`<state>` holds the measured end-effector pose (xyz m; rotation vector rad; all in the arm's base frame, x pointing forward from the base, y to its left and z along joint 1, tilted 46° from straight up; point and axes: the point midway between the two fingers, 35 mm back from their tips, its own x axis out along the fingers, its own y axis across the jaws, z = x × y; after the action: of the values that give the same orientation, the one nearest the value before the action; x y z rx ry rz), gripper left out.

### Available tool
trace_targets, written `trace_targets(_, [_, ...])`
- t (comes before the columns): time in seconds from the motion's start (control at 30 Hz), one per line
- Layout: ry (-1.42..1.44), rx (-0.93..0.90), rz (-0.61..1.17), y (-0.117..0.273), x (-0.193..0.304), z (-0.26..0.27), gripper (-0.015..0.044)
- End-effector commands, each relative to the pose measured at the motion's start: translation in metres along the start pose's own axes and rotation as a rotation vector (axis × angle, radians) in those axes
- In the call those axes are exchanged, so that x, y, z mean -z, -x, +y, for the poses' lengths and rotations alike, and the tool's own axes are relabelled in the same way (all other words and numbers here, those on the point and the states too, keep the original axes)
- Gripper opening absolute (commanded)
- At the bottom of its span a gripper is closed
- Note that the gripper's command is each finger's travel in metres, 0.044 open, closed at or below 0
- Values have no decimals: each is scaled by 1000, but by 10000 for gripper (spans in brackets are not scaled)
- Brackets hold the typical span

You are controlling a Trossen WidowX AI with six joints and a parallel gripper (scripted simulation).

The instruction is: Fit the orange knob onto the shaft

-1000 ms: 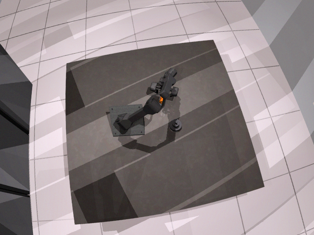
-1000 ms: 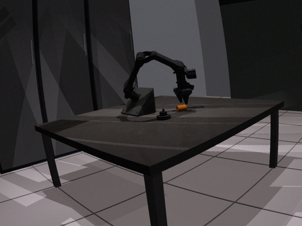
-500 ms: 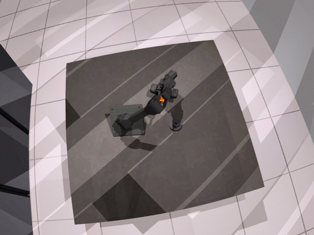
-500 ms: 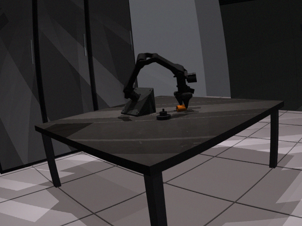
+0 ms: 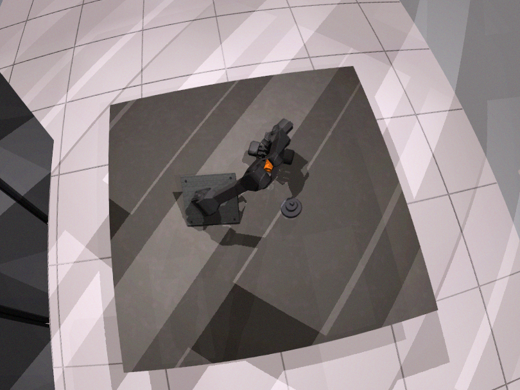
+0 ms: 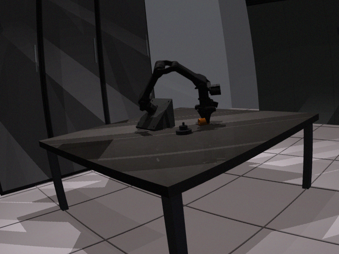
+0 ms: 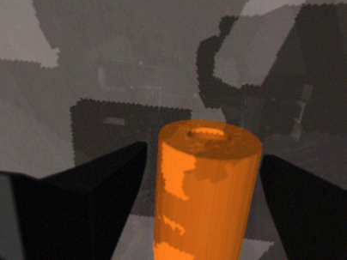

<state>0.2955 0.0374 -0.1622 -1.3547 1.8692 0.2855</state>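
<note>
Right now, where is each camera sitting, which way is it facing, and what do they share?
Top: above the table, looking down; shows the arm from base to gripper.
Exterior: off a table corner, slightly above the tabletop, looking across; whole arm side-on.
Wrist: carried near the gripper, looking along its two fingers at the orange knob; only the fingers show.
Shared: knob in all three; round pedestal in top and exterior only.
</note>
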Motion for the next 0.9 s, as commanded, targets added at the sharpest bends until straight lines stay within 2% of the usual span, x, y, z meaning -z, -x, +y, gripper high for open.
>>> trace_targets(0.0, [7,4,3,-1,0,0,240])
trace_targets(0.1, [7,4,3,-1,0,0,240])
trace_targets(0.4, [7,4,3,-1,0,0,180])
trace_targets(0.53, [5,3,-5,0,1,0,180])
trace_targets(0.87, [2,-1,-175,7,9,0,180])
